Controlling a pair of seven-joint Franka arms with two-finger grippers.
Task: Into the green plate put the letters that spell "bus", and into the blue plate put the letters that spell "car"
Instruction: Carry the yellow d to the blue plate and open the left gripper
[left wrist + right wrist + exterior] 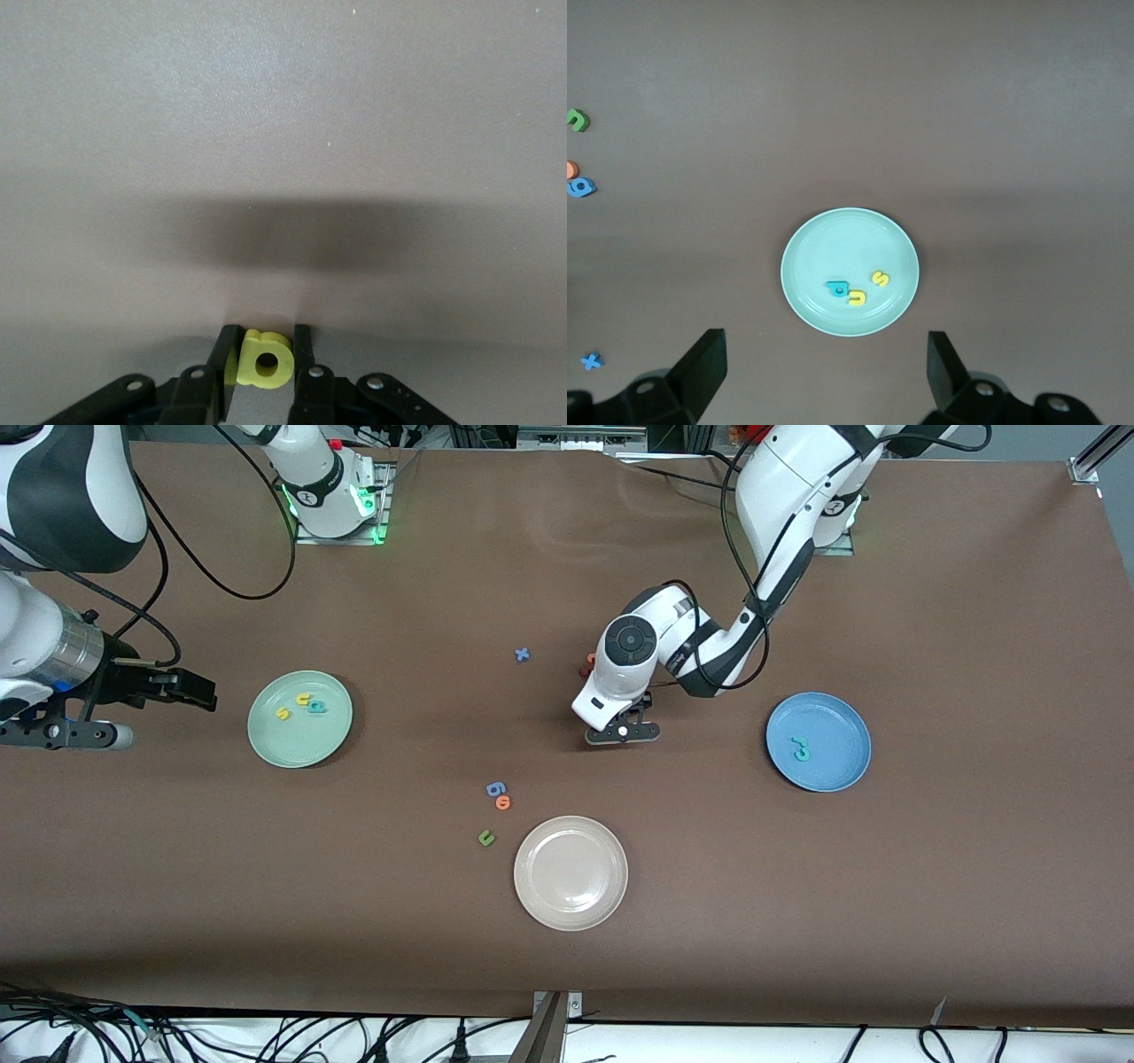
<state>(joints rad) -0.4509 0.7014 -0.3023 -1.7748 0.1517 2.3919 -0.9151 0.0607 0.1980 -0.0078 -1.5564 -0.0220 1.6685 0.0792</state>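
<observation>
left claw around yellow "a"

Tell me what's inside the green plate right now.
The green plate holds three foam letters close together: a teal b, a yellow u and a yellow s. Nothing covers them; the open right claw hangs over the table beside the plate.

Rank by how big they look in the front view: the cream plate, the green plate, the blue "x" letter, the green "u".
1. cream plate, slightly largest, though nearest the camera
2. green plate
3. blue "x" and green "u": both tiny, too alike to rank
</observation>
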